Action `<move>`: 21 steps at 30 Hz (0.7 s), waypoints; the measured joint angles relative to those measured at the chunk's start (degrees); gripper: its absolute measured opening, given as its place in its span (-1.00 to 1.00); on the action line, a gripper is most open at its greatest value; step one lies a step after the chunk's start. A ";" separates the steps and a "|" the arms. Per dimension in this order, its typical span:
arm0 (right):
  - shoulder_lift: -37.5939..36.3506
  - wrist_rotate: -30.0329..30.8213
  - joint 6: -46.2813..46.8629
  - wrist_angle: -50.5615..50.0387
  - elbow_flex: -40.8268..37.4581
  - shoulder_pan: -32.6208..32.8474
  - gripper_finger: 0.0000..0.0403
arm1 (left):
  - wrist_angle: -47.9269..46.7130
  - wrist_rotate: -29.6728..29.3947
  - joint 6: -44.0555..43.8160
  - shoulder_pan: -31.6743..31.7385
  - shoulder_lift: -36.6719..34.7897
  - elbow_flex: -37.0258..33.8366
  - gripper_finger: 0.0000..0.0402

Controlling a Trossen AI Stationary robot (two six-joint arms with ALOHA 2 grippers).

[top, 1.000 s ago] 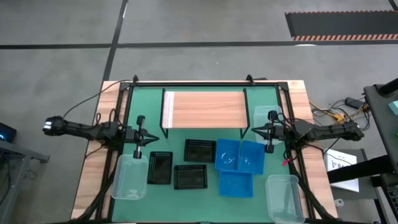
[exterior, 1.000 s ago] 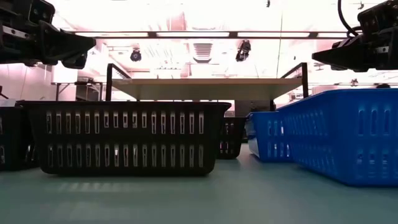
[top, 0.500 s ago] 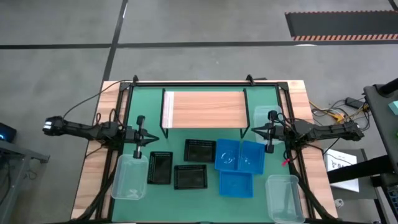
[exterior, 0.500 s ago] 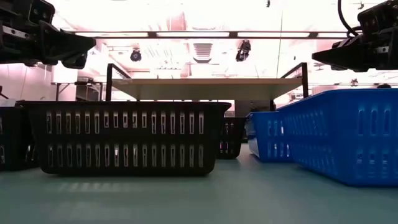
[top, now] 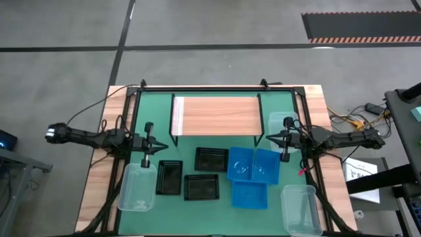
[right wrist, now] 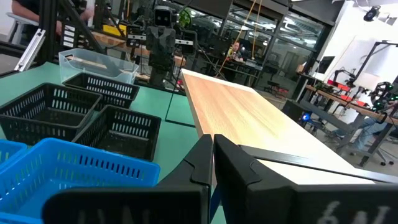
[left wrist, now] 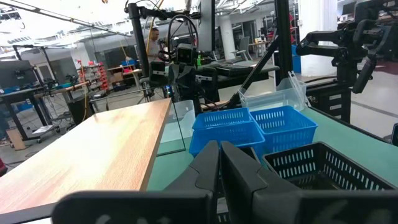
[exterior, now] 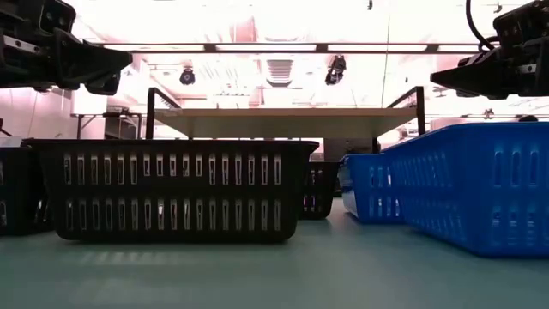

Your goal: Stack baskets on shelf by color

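The shelf (top: 216, 115), a wood-grain board on thin black legs, stands at the table's far middle. Three black mesh baskets (top: 201, 187) sit on the green mat in front of it. Three blue perforated baskets (top: 250, 194) are to their right. Clear tubs rest at near left (top: 137, 187), near right (top: 301, 209) and by the shelf's right end (top: 281, 123). My left gripper (top: 164, 146) hovers shut above the mat at the shelf's left front corner. My right gripper (top: 266, 138) hovers shut at the right front corner. Both wrist views show the fingers together (left wrist: 219, 155), (right wrist: 212, 146).
A black frame rail (top: 204, 87) runs along the table's far edge, and wooden strips flank the mat. Cables trail off both arms. The shelf's board top (left wrist: 81, 155) is bare. In the low view a black basket (exterior: 176, 190) and a blue one (exterior: 480, 193) stand nearest.
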 joint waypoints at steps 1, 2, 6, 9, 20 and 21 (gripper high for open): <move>-0.02 0.00 0.00 0.00 0.02 0.00 -0.96 | 0.02 -0.02 0.00 0.00 0.00 0.00 -1.00; 0.00 0.00 0.00 0.00 0.00 -0.02 -0.96 | 0.01 -0.02 0.02 0.00 0.00 0.00 -1.00; 0.00 0.00 0.00 0.00 0.00 -0.01 -0.96 | 0.02 0.00 0.00 0.00 0.00 0.00 -1.00; -0.02 0.00 0.00 0.00 0.00 0.00 -0.96 | 0.00 0.00 0.02 0.00 0.00 0.00 -1.00; 0.09 3.14 29.03 2.13 0.01 -0.02 -0.96 | 0.01 -0.02 -0.10 0.01 0.00 0.00 -1.00; 0.30 4.28 31.42 1.96 0.01 -0.02 -0.96 | 0.08 0.05 -1.55 0.00 0.00 0.00 -1.00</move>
